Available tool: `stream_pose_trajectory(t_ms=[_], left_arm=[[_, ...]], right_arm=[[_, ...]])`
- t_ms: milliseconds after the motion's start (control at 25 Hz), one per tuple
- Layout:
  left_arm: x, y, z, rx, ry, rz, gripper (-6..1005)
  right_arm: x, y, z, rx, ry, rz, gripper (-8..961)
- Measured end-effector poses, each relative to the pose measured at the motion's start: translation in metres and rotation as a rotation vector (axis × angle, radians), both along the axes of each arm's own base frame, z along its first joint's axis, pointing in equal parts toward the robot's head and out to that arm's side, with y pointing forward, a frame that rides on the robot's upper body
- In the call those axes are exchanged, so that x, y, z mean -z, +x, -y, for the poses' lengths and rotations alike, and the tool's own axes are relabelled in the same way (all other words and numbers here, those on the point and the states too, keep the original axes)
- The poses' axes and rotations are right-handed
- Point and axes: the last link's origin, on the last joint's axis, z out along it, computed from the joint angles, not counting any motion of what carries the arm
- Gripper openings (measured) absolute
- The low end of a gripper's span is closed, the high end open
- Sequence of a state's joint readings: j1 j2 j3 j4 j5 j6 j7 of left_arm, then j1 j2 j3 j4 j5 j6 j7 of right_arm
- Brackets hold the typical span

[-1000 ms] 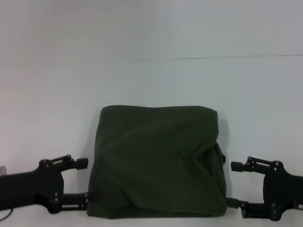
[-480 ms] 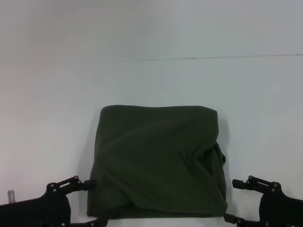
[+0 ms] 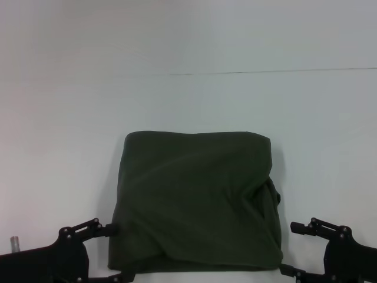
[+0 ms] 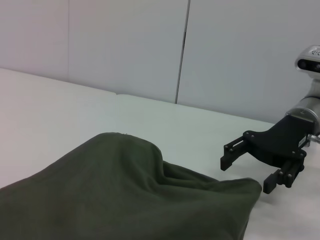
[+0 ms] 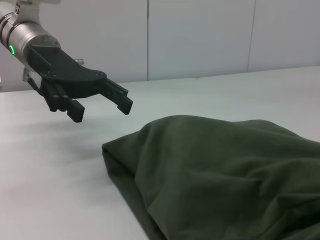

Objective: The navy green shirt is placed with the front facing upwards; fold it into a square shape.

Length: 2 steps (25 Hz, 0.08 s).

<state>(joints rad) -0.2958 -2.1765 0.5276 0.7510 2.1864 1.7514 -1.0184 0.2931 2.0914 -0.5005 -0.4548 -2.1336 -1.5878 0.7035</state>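
Left end effector [image 3: 112, 250] is seen low at the near-left corner of the navy green shirt [image 3: 197, 200], fingers spread apart, nothing held, arm approx. level w/ the surface [image 3: 188, 100]. Shirt is laid folded into a rough square, centre-near on the surface, creases at its right edge. Right end effector [image 3: 290, 249] is seen at the near-right corner, fingers apart, nothing gripped.
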Motion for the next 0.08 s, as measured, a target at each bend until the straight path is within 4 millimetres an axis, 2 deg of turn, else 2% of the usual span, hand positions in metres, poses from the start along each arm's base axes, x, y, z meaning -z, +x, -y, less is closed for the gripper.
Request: stream_pose_trajectory(t_ms=[80], left_arm=[[0.0002, 0.0002, -0.0004, 0.001, -0.001, -0.001, 904]], right_arm=[[-0.0009, 0.0005, -0.0003, 0.003, 0.005, -0.001, 841]])
